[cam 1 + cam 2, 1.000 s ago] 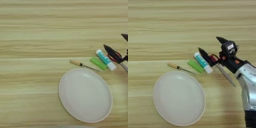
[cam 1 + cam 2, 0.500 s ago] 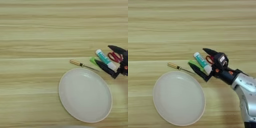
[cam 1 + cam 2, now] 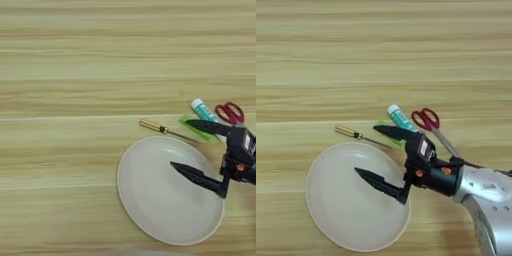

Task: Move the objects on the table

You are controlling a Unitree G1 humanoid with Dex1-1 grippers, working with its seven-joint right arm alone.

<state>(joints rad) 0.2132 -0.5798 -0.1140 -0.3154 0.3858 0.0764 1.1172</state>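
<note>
A large round beige plate (image 3: 150,200) lies on the wooden table (image 3: 75,75) at the front right. Just beyond its far right rim lie a white tube with a teal label (image 3: 204,109) and red-handled scissors (image 3: 426,120), side by side. My right gripper (image 3: 365,149) hangs open and wide over the plate's far right part, fingers pointing left. One black finger (image 3: 391,132) reaches over the tube's near end, beyond the rim, the other (image 3: 378,182) lies over the plate's middle. Nothing is held between them.
A small screwdriver with a yellow handle (image 3: 150,125) lies just beyond the plate's far rim, its shaft pointing right. A flat green thing (image 3: 192,128) sits beside the tube, partly under the upper finger. The silver forearm (image 3: 486,195) comes in from the lower right.
The gripper has swung left and nearer, from the tube and scissors to over the plate, staying open. The scissors' red handles now show. Tube and plate have not moved.
</note>
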